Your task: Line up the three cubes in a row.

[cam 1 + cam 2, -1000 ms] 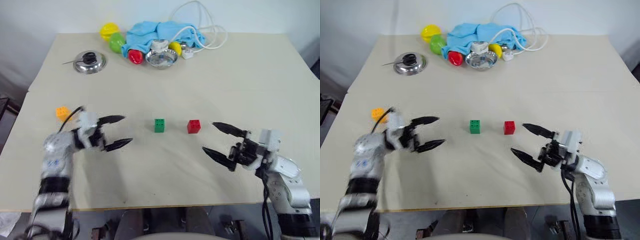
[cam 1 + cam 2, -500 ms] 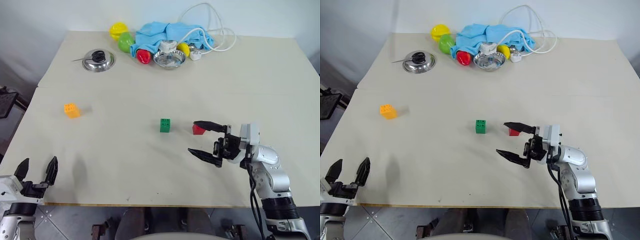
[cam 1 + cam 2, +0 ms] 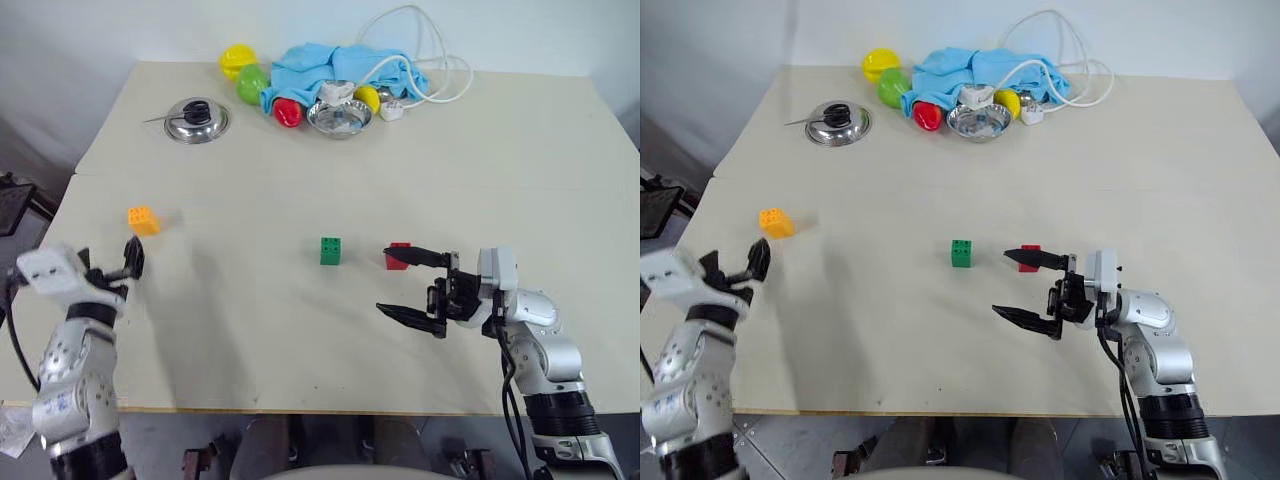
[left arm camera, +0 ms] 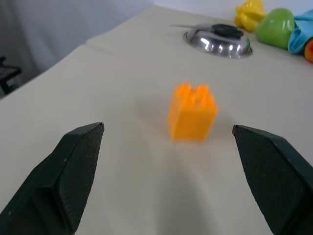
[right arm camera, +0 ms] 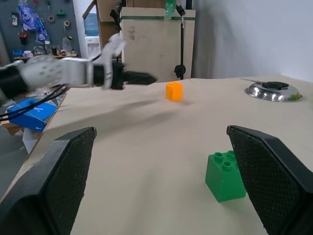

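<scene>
The right gripper [image 3: 412,284] hovers low over the near part of the table [image 3: 500,170], right of centre, pointing across toward the robot's left. Its jaws stand wide apart and hold nothing. One finger reaches just in front of the red cube [image 3: 397,256], partly covering it in the head views; whether finger and cube touch cannot be told.

The left gripper [image 3: 132,259] sits at the near left edge of the table, pointing forward. Its jaws are also spread wide and empty. In the left wrist view the two black fingers [image 4: 68,171] flank open tabletop, with the orange-yellow cube [image 4: 191,112] ahead of them, apart from both fingers.

Cube positions:
- The orange-yellow cube stands upright on the left side of the table, just beyond the left gripper and well apart from the other two cubes.
- The green cube [image 3: 330,250] stands near the table's centre, studs up.
- The red cube stands near the green cube, on its right, with a gap between them.

On the far side of the table lie a metal lid [image 3: 196,120] with a black knob, a round metal bowl [image 3: 339,117], a crumpled blue cloth [image 3: 330,66], a white cable [image 3: 420,50], and yellow, green and red toy fruits [image 3: 252,82] beside the cloth.
</scene>
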You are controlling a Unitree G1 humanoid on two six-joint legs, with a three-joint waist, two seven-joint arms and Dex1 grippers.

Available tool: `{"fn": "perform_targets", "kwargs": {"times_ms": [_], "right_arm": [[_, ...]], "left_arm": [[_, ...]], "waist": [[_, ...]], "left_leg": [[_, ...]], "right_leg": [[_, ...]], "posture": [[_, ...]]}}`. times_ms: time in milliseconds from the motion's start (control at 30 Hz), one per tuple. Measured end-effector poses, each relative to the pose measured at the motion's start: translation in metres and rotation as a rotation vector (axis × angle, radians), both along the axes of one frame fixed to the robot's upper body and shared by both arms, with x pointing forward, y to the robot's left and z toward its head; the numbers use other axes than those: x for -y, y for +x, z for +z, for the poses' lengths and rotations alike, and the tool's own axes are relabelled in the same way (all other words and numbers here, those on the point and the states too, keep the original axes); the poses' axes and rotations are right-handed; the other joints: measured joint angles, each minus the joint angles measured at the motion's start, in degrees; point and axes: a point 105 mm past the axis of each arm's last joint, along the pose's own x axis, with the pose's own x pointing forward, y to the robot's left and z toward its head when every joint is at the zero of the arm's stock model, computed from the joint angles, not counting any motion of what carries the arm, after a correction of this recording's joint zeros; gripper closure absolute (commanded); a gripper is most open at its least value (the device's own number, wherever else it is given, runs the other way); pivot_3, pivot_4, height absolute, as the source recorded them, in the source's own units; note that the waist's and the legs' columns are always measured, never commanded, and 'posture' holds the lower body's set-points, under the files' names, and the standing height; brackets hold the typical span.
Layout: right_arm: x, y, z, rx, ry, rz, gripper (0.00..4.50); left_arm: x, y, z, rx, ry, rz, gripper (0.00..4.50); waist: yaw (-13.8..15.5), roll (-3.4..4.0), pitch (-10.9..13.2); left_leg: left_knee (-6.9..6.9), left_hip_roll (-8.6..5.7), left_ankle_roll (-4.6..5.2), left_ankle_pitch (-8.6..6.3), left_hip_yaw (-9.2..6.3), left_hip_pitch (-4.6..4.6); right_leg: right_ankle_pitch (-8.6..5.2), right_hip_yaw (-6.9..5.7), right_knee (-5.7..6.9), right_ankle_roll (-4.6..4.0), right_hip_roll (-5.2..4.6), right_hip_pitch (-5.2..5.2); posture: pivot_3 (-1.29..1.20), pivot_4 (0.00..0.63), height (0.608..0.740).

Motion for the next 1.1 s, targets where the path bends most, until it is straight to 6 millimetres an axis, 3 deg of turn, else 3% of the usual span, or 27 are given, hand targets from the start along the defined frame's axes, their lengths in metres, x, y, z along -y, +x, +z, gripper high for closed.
{"fn": "perform_targets", "kwargs": {"times_ms": [167,333,433,667,733,833,1000,1100], "right_arm": [[-0.001,0.000,-0.001,0.001,-0.005,-0.008,0.00],[-0.002,0.001,-0.001,0.002,-0.002,-0.018,0.00],[-0.003,0.001,-0.002,-0.003,0.004,-0.024,0.00],[-0.003,-0.002,-0.003,0.001,0.000,-0.035,0.00],[-0.003,-0.005,-0.003,0.002,0.000,-0.040,0.00],[0.001,-0.008,-0.005,-0.004,-0.009,-0.065,0.00],[0.018,-0.017,-0.007,-0.005,-0.052,-0.130,0.00],[0.029,-0.024,-0.008,-0.015,-0.084,-0.157,0.00]], "left_arm": [[0.007,0.045,-0.009,-0.082,0.008,-0.020,0.02],[0.009,0.065,-0.010,-0.102,0.004,0.001,0.02],[0.011,0.070,-0.012,-0.108,0.007,-0.015,0.61],[0.006,0.066,-0.017,-0.155,0.035,-0.045,2.93],[0.008,0.060,-0.017,-0.164,0.051,-0.098,2.97],[0.027,0.055,-0.011,-0.138,0.085,-0.349,2.97],[0.094,0.033,0.016,-0.012,0.320,-1.077,2.97],[0.114,0.032,0.010,-0.021,0.467,-1.341,2.97]], "waist": [[0.04,0.00,-0.01],[-0.06,-0.02,-0.01],[-0.01,-0.02,-0.01],[-0.02,-0.03,-0.01],[-0.04,-0.03,-0.01],[0.10,-0.03,-0.01],[0.30,-0.01,-0.01],[0.11,0.00,-0.02]], "left_leg": [[0.00,-0.01,-0.01,0.01,0.07,-0.01],[-0.02,0.00,-0.02,0.01,0.08,-0.02],[-0.02,0.00,-0.02,0.01,0.08,-0.02],[-0.02,0.02,-0.02,0.02,0.08,-0.02],[-0.03,0.03,-0.03,0.01,0.08,-0.02],[-0.01,0.03,-0.03,0.01,0.09,-0.04],[-0.01,-0.04,-0.05,0.00,0.13,-0.03],[-0.03,-0.31,-0.06,0.01,0.20,-0.02]], "right_leg": [[0.00,0.00,-0.01,0.00,0.07,-0.01],[0.00,-0.03,-0.04,0.01,0.09,-0.03],[0.00,-0.02,-0.05,0.01,0.09,-0.03],[0.00,-0.02,-0.05,0.01,0.09,-0.03],[0.00,-0.01,-0.05,0.01,0.09,-0.03],[0.00,-0.03,-0.06,0.01,0.09,-0.04],[-0.01,-0.01,-0.12,-0.01,0.11,-0.02],[-0.01,0.01,-0.12,0.00,0.17,-0.04]], "posture": [[0.00,0.150,0.740],[0.00,0.150,0.740],[0.00,0.150,0.740],[0.00,0.150,0.740],[0.00,0.150,0.740],[0.00,0.150,0.740],[0.00,0.150,0.740],[0.00,0.150,0.740]]}}
